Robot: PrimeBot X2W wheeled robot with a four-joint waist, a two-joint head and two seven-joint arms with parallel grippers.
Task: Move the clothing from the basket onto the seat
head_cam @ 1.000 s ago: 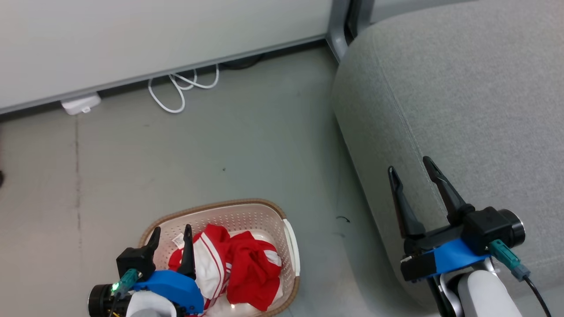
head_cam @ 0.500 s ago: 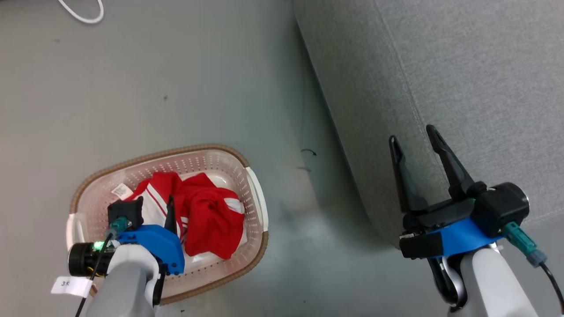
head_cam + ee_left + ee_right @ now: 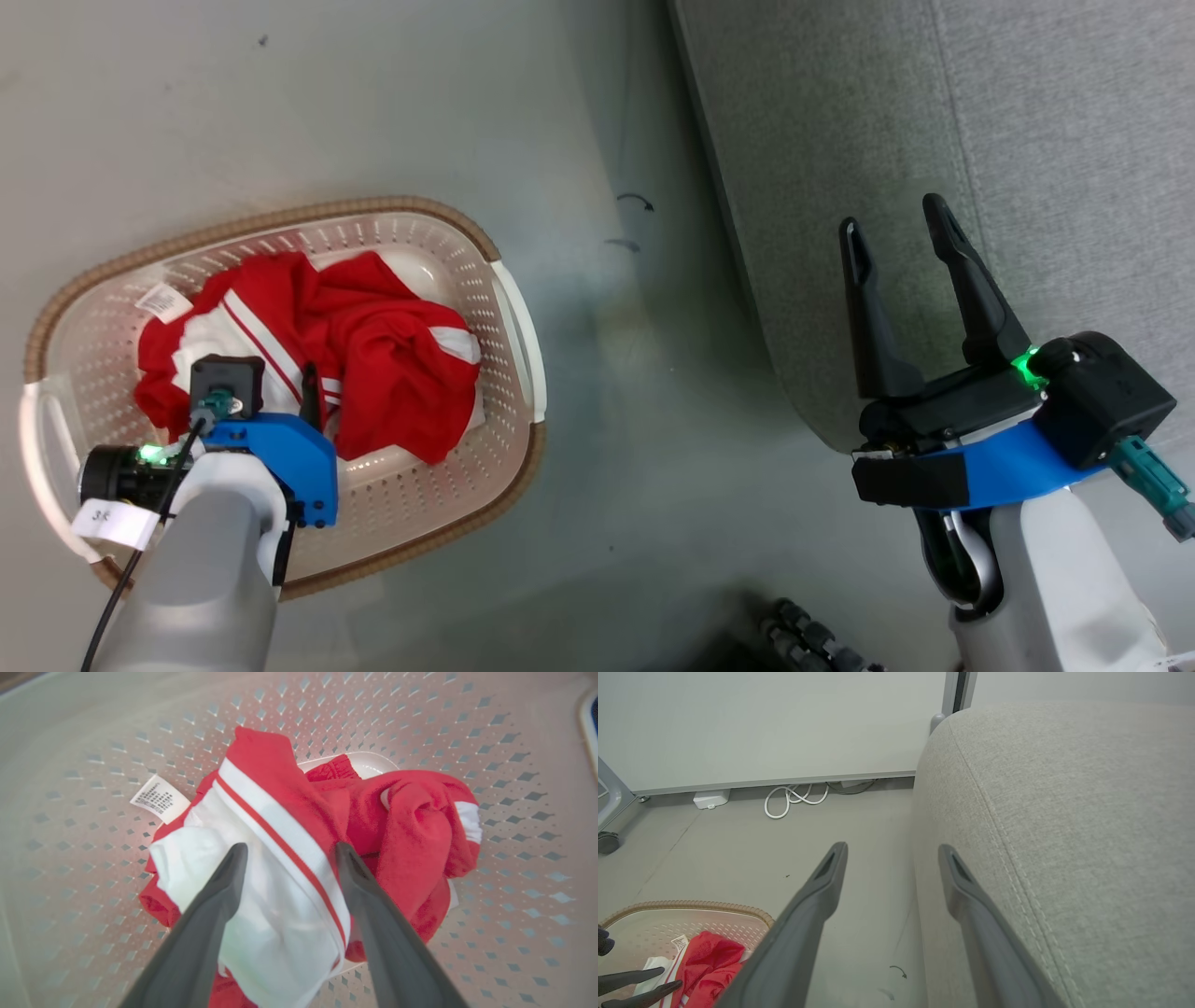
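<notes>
While the clothing (image 3: 373, 355) lies in a crumpled heap inside the basket (image 3: 439, 509), the left claw (image 3: 290, 851) hangs just over it, wide open, with one finger on each side of the white panel with the red stripe. It has hold of nothing. From the pictures I cannot tell if the tips already press into the fabric. The right claw (image 3: 893, 219) is also open and empty, and it points along the front edge of the seat (image 3: 1027, 112), well apart from the basket.

Several things could go wrong from here, in my judgement. The red and white pieces are folded into each other, so a pinch may bring up two garments together, or only one thin fold that slips out on the way. If the fingers go too deep they may strike the perforated bottom. The basket looks light and stands free, so fabric that catches on its wall could drag or tip it. A long hanging part could sweep the floor (image 3: 373, 93) between the basket and the seat.

The floor is smooth and grey, with small dark marks. The seat is covered in light grey textured cloth with a stitched seam. Behind, a pale wall panel (image 3: 761, 718) meets the floor, and a white cable (image 3: 794, 800) lies coiled there.
</notes>
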